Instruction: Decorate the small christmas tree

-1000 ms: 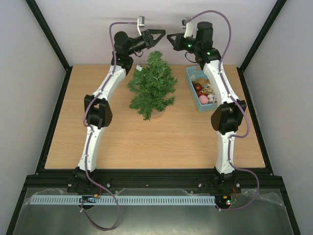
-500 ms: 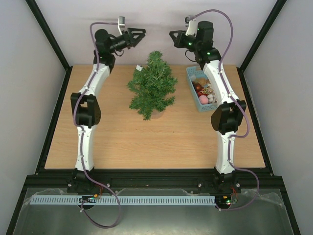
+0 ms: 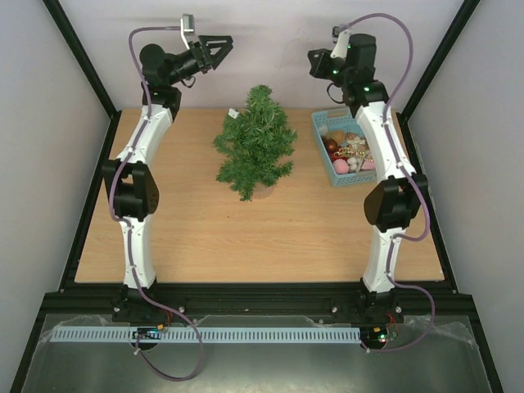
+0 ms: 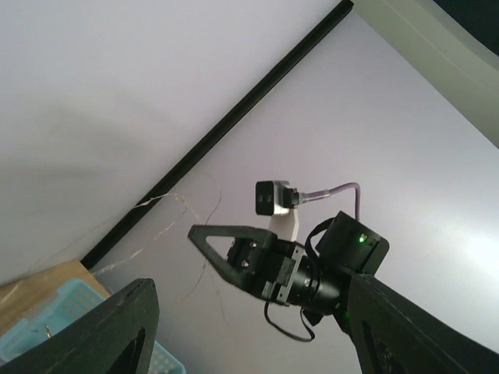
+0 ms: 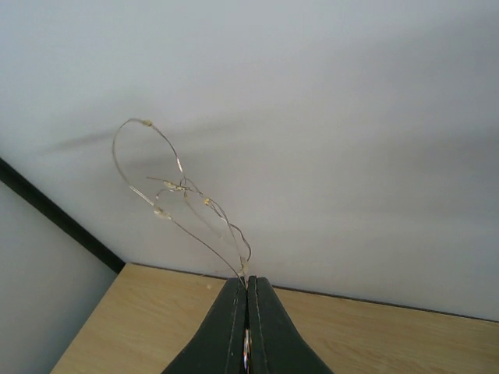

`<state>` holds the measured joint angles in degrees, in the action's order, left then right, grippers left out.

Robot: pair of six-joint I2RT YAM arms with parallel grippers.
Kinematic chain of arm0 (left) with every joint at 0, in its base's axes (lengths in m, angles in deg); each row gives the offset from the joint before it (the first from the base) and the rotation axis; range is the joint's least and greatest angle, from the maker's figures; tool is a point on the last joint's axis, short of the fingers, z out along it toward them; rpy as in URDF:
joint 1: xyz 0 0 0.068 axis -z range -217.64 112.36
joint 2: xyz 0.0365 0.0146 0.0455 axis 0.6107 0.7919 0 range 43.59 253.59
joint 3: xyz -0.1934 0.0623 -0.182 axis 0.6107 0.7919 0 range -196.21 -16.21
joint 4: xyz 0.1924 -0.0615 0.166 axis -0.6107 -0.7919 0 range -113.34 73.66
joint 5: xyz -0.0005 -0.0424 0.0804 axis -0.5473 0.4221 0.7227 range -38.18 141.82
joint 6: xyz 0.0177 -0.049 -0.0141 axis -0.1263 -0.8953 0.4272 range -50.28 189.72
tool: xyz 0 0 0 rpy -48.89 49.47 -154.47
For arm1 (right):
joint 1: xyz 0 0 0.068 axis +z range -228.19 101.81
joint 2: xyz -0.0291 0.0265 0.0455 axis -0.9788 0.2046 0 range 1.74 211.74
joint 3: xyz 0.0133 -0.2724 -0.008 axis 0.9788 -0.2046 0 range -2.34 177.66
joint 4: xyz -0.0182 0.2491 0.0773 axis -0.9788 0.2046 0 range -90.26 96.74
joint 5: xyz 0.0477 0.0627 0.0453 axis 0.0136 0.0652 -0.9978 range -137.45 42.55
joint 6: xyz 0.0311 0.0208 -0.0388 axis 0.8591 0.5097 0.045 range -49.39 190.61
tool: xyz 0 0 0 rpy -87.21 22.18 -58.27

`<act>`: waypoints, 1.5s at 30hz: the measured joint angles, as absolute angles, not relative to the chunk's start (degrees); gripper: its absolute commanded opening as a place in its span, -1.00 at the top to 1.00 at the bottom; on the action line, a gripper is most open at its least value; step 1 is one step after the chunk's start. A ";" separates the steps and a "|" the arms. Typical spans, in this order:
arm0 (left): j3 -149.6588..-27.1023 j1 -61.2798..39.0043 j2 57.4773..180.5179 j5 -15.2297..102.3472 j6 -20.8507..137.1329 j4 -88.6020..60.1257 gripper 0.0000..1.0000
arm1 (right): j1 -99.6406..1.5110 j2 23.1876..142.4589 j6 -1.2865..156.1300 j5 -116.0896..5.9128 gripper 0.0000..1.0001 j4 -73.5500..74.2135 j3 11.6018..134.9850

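Observation:
The small christmas tree [image 3: 255,144] stands upright at the back middle of the table, with a small white tag near its top. My left gripper [image 3: 218,44] hangs open and empty, high up and to the tree's left; its fingers frame the left wrist view [image 4: 251,287]. High to the tree's right, my right gripper [image 3: 314,60] is shut on a thin wire light string [image 5: 160,212]. The string curls up from the closed tips [image 5: 247,280]. The left wrist view shows that gripper [image 4: 193,231] and faint strands of the string [image 4: 205,266] against the wall.
A light-blue basket [image 3: 320,133] holding baubles and other ornaments sits to the right of the tree, under the right arm; its corner shows in the left wrist view [image 4: 47,321]. Black frame posts and grey walls enclose the wooden table [image 3: 246,237].
My left arm has swung left and away from the tree top, and its jaws are still open. The right arm has shifted a little to the right, still pinching the string.

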<state>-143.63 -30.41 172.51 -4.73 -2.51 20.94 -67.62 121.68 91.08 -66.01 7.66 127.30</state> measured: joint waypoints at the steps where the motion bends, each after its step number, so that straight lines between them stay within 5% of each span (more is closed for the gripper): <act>1: -142.36 -30.41 171.55 -4.67 -2.51 21.15 -0.39 | -67.89 120.63 90.97 -65.34 0.97 8.05 126.87; 20: -110.38 -31.75 137.24 5.89 13.62 6.12 -0.37 | -68.69 91.32 87.73 -59.39 0.97 16.40 103.68; 45: -88.28 -19.22 101.52 31.24 30.78 -28.09 -0.32 | -63.91 80.09 91.71 -75.17 0.97 43.55 109.86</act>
<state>-88.28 -19.22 101.52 31.24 30.78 -28.09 -63.91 80.09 91.71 -75.17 43.55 109.86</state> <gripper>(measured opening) 0.685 0.016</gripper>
